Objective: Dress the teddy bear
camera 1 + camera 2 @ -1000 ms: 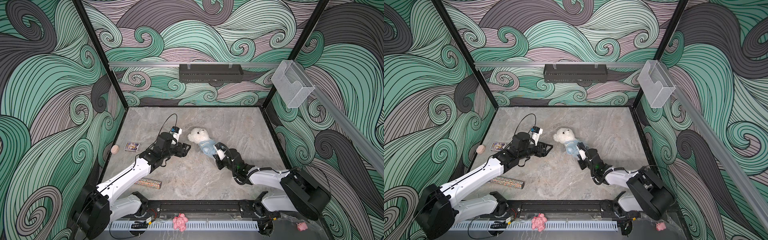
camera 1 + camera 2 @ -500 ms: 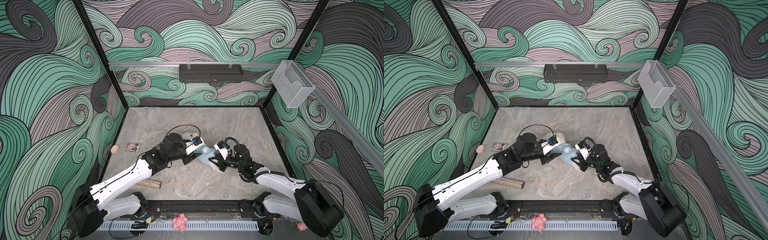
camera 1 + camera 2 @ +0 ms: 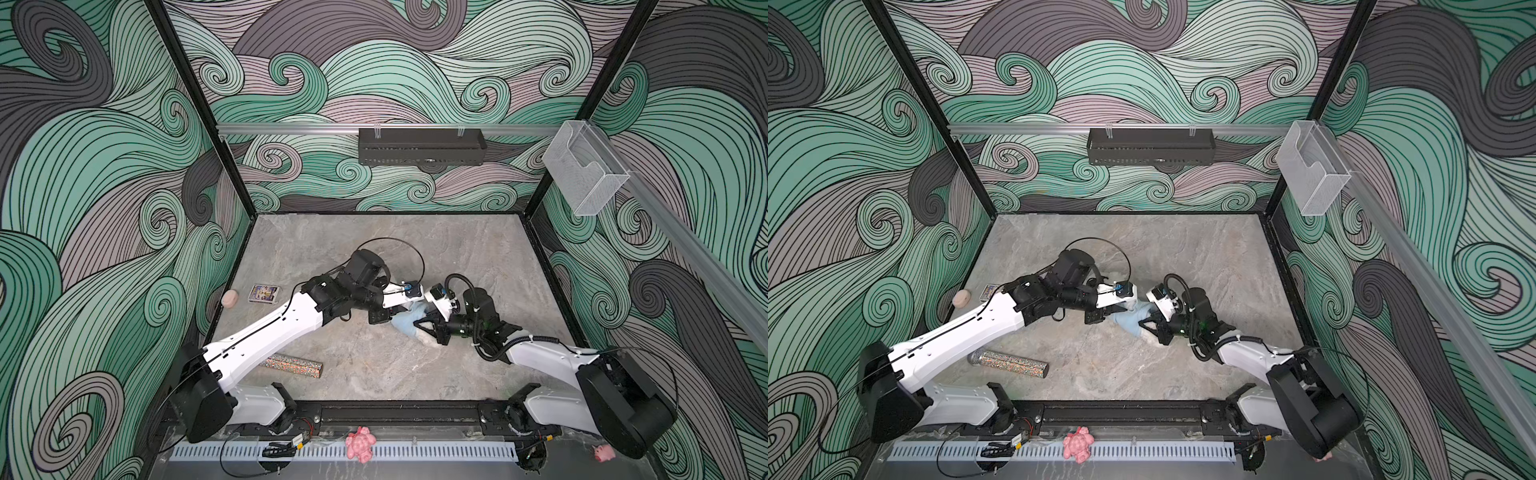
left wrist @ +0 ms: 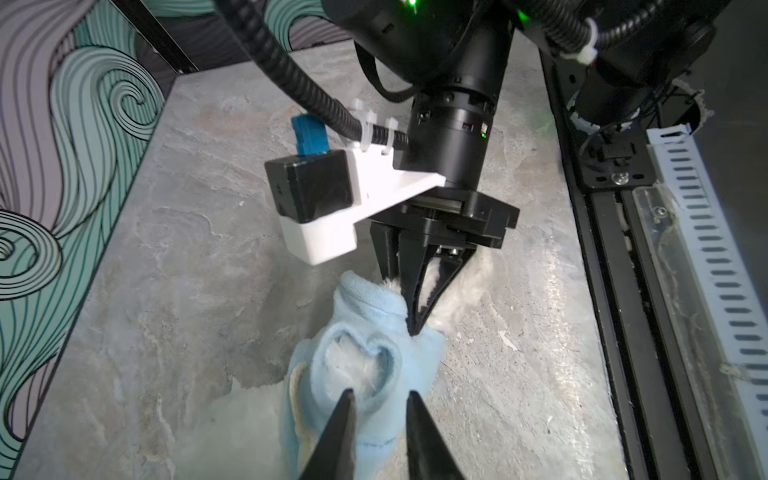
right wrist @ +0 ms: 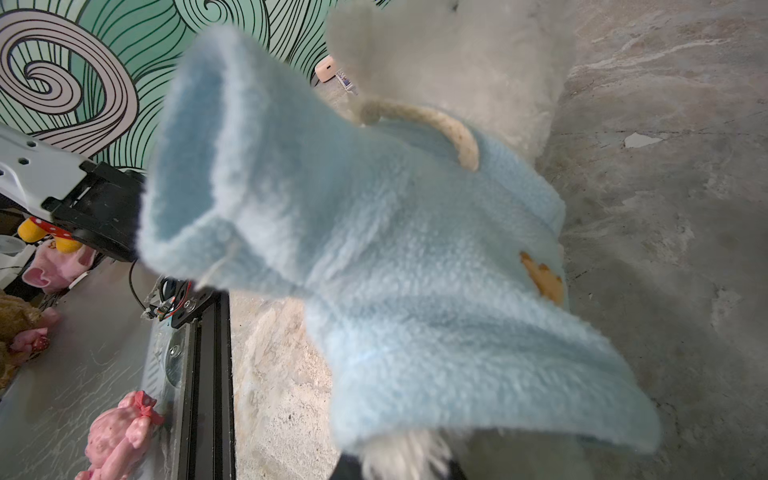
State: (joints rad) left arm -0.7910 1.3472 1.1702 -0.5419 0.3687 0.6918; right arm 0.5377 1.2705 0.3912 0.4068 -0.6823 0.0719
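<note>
The teddy bear [image 3: 428,338] lies mid-table in a light blue fleece garment [image 3: 405,322], mostly hidden under both wrists in both top views. In the left wrist view my left gripper [image 4: 380,399] has its jaws drawn to a narrow gap over the rim of a sleeve hole [image 4: 353,365], with blue fabric between them. Opposite it, my right gripper [image 4: 413,328] is shut on the garment's hem [image 5: 415,249], with white fur beside its tips. In the right wrist view the bear's white fur [image 5: 457,62] shows beyond the collar, and fur hides my right gripper [image 5: 401,469].
A glitter tube [image 3: 291,365] lies front left. A small card [image 3: 264,293] and a peach ball [image 3: 229,298] sit by the left wall. A pink lumpy toy [image 3: 360,444] rests on the front rail, with a pink pig [image 3: 603,452] at the front right corner.
My left arm has swung right onto the bear and its jaws have narrowed on the sleeve. My right gripper has turned and shifted slightly left while holding the garment, which now looks bunched.
</note>
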